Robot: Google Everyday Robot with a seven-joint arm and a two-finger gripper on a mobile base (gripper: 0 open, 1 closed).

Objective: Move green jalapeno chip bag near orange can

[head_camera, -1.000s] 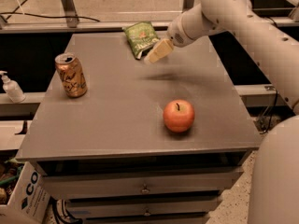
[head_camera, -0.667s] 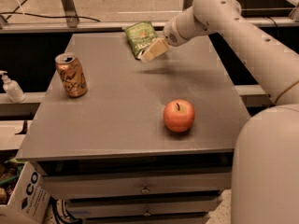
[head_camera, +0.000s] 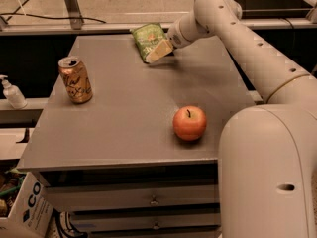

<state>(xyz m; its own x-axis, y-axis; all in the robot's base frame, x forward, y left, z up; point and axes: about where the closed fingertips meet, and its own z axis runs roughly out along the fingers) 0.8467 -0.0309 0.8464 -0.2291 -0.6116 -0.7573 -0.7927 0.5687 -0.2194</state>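
Observation:
The green jalapeno chip bag (head_camera: 149, 37) lies at the far edge of the grey table (head_camera: 129, 118), near its middle. My gripper (head_camera: 159, 51) reaches in from the right, its pale fingers over the bag's near right corner. The orange can (head_camera: 75, 79) stands upright on the left side of the table, well apart from the bag.
A red-orange apple (head_camera: 189, 123) sits on the table's front right part. My arm (head_camera: 247, 38) spans the right side. A white pump bottle (head_camera: 12, 93) stands on a ledge to the left. A cardboard box (head_camera: 25, 207) is on the floor at the lower left.
My arm has swung further left and forward, bringing the gripper lower onto the bag's near corner. The bag, can and apple have stayed in place.

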